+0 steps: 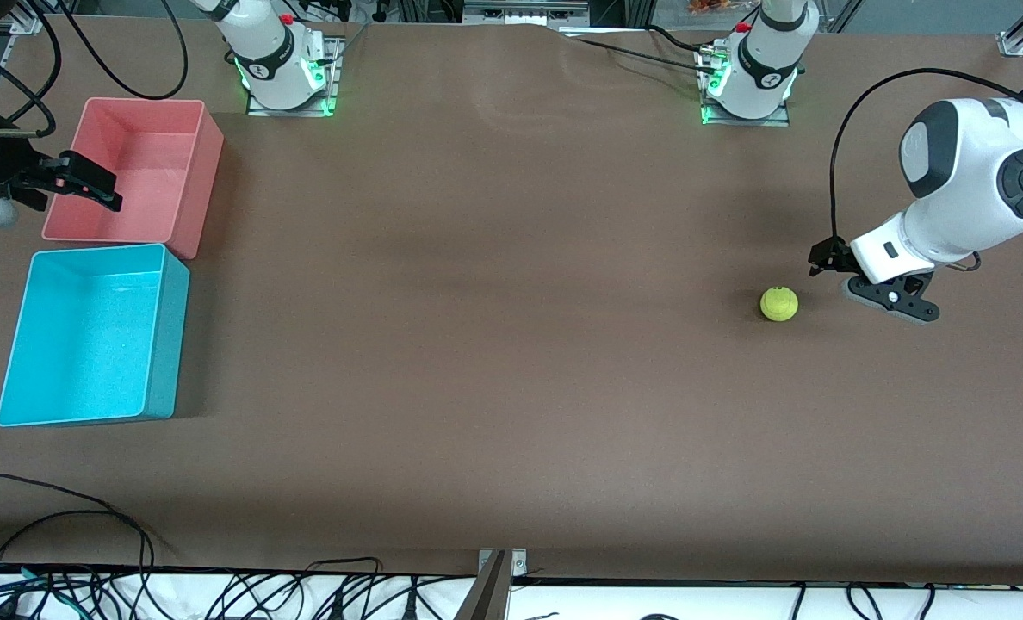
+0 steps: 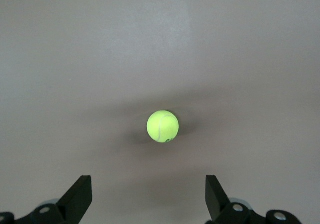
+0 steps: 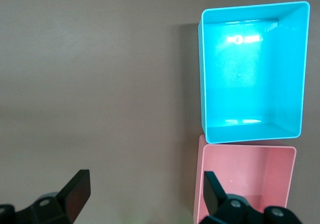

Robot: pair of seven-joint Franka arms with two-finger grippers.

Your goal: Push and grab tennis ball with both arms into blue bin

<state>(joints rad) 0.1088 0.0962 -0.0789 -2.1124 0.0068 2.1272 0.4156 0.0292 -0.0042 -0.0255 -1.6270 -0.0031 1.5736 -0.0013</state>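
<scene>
One ball (image 1: 778,303) lies on the desk (image 1: 494,344) toward the left arm's end, about 9 o'clock of the left tool (image 1: 895,300), which hovers beside it, wide open and empty. Both bins sit at the right arm's end: blue bin (image 1: 89,336) nearer the camera, pink bin (image 1: 137,176) at its 12 o'clock. The right tool (image 1: 81,182) hangs open and empty over the pink bin's rim.

A brown worktop (image 1: 511,362) fills the scene. A pink bin (image 1: 137,176) with tall walls stands open and upright on it at the right arm's end of the table. Along the worktop's edge nearest the front camera, black cables (image 1: 219,594) lie tangled on a white surface, and a small metal bracket (image 1: 503,564) sits at the middle of that edge.
</scene>
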